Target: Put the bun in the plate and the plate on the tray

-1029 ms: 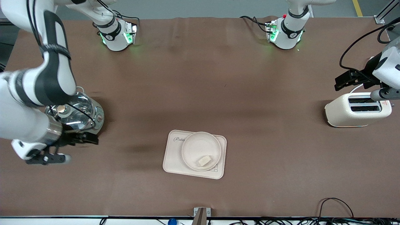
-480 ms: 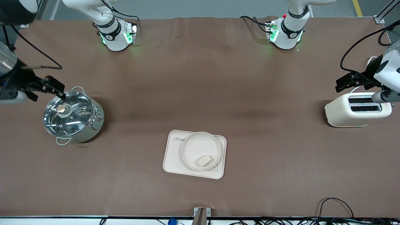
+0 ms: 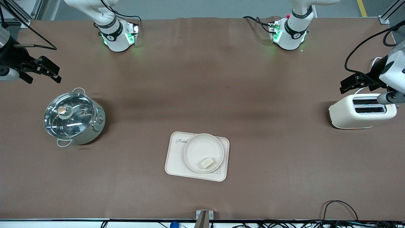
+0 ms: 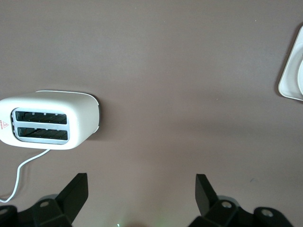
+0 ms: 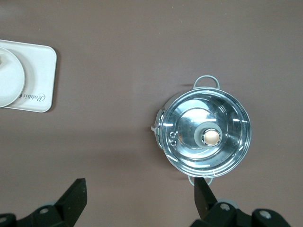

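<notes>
bun (image 3: 207,162) lies in the round plate (image 3: 203,153), near its rim toward the front camera; plate sits on the rabbit tray (image 3: 177,161), covering part of its script, so both placements look done; right gripper (image 3: 40,70) hangs open and empty above bare table near the lidded steel pot (image 3: 73,118); left gripper (image 3: 360,83) waits open and empty by the toaster (image 3: 361,111); both arms are partly cut off by the frame.

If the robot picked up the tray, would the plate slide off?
Maybe. The plate looks smooth and sits loose on the flat tray, whose rim looks low, so tilting could let it slide. The little bun lies near the plate's edge and would probably shift too. Kept level, both likely stay put.
</notes>
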Tool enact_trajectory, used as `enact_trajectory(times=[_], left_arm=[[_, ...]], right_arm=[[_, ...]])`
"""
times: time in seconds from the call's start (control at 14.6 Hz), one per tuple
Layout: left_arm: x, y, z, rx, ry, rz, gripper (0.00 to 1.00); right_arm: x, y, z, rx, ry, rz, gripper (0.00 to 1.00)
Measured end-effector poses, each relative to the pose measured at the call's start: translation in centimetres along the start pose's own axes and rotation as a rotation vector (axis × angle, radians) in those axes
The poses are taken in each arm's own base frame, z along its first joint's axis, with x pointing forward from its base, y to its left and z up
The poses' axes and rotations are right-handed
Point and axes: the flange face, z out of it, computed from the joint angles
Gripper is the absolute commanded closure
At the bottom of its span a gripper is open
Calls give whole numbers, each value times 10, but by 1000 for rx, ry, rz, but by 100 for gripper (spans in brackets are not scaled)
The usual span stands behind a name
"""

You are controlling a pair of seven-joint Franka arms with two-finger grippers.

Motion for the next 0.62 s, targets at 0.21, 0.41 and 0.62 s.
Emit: enact_trajectory(times=[0.21,0.41,0.62], left_arm=[[0,0,0,0,0,0,0],[0,0,0,0,0,0,0],[0,0,0,0,0,0,0]], right_arm=[[1,1,-9,1,17,5,0],[4,5,-11,-3,24,14,0],[10,18,-20,-5,45,38,0]])
